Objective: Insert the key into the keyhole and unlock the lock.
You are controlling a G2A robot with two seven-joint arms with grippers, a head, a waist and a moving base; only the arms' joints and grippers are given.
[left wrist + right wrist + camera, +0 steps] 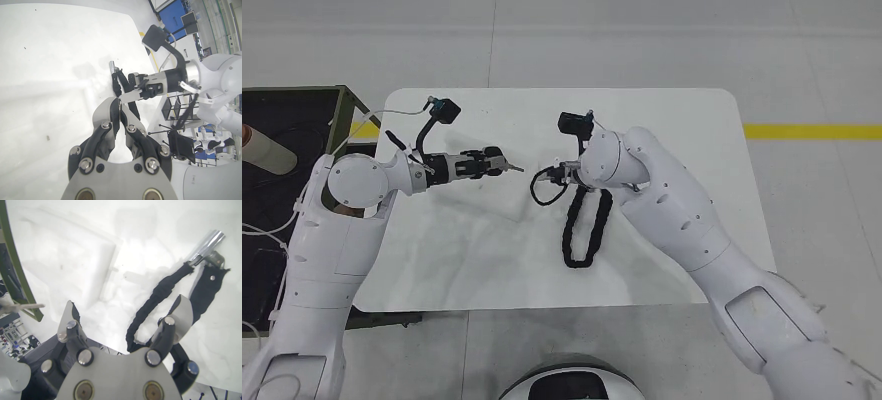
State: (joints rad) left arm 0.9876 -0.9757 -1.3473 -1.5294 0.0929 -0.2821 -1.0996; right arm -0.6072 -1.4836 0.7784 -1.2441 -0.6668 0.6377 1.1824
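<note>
Left claw (119,103) pinched tight on the flat silver key (28,307); right claw (124,300) spread wide right at the lock (166,287), a black fabric-sleeved loop with a shiny metal cylinder.

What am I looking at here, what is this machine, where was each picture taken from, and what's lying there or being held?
It is a two-armed robot at a white table. One picture looks down from above its arms; the other two come from cameras on its wrists. The left gripper is shut on a small silver metal key. On the table lies a black fabric-sleeved chain lock with a shiny metal end. The right gripper is open, right over that lock.
</note>
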